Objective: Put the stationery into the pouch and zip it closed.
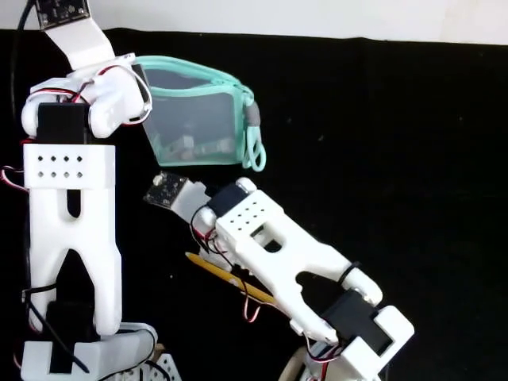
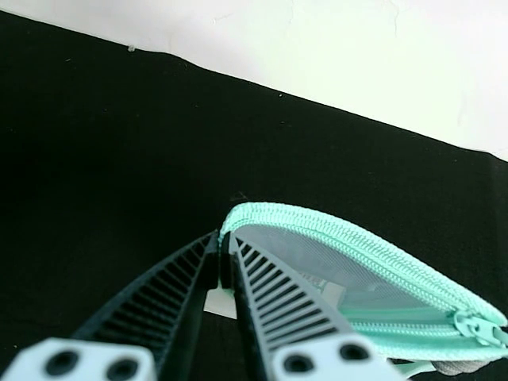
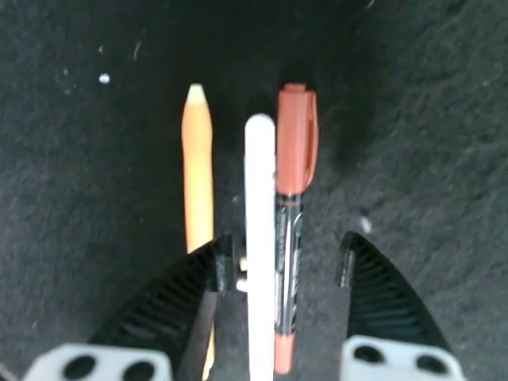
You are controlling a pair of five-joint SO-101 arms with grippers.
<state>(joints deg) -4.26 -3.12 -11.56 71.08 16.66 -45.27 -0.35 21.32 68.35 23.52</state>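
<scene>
The left gripper (image 2: 225, 255) is pinched shut on the corner of the pouch (image 2: 349, 266), its two black fingers (image 2: 278, 302) pressed against the mint zip edge. In the high view the pouch (image 1: 198, 119) sits at the far side of the black table (image 1: 397, 159), held up at its corner by the left gripper (image 1: 143, 79). Its mouth gapes, and a few pale small things show through the mesh. A green loop (image 1: 255, 147) hangs off its other end. The right gripper (image 3: 286, 258) is low over the table near the robot, jaws spread wide. A white pen (image 3: 259, 206) and a red-brown marker (image 3: 295, 151) lie side by side, touching, between the jaws. An orange pencil (image 3: 198, 167) lies parallel just outside one finger. In the high view the pencil (image 1: 213, 272) pokes out from under the right arm, well apart from the pouch.
</scene>
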